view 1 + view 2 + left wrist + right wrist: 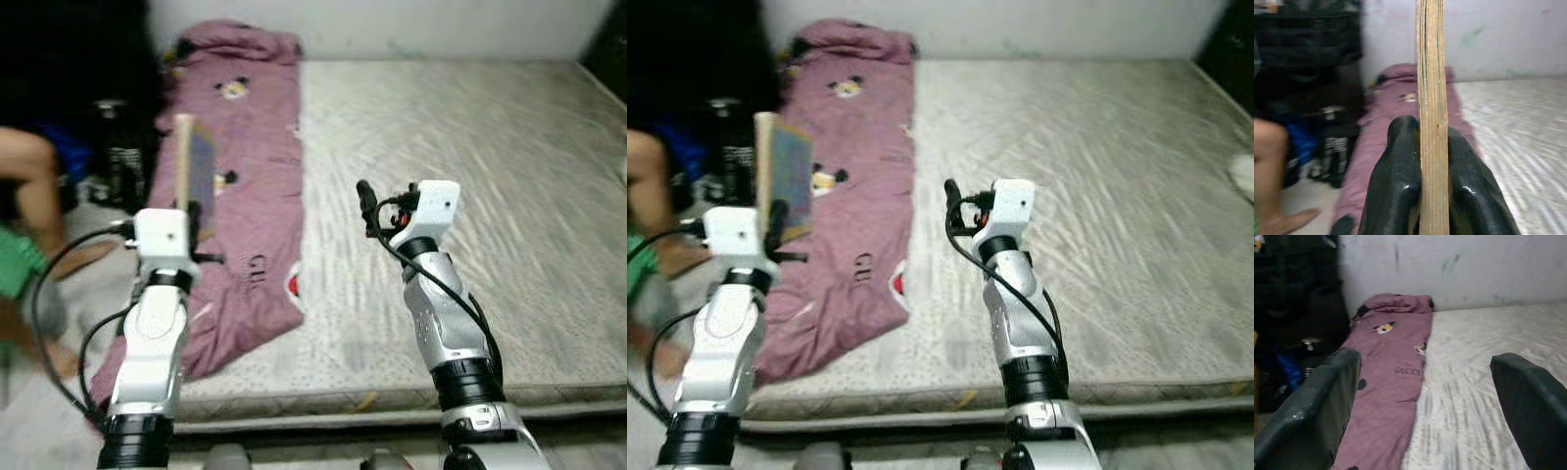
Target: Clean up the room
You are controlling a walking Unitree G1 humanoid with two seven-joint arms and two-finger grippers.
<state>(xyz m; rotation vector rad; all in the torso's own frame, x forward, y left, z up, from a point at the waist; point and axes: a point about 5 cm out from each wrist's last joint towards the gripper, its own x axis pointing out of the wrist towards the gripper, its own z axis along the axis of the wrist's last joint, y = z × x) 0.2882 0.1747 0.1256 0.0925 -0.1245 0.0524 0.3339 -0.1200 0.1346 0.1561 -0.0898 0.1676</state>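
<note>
Left claw (1432, 166) clamping thin, flat book (1432, 98)

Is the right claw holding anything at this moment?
No. The right claw is open, and between its two black fingers you see just the pink blanket and the mattress.

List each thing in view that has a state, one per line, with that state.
left gripper: shut on the book, raised over the blanket's edge.
book: held upright, closed.
right gripper: open, holding nothing, raised above the mattress.
purple blanket: spread flat along the mattress's left side, bunched at the far end.
mattress: bare, without a sheet.
</note>
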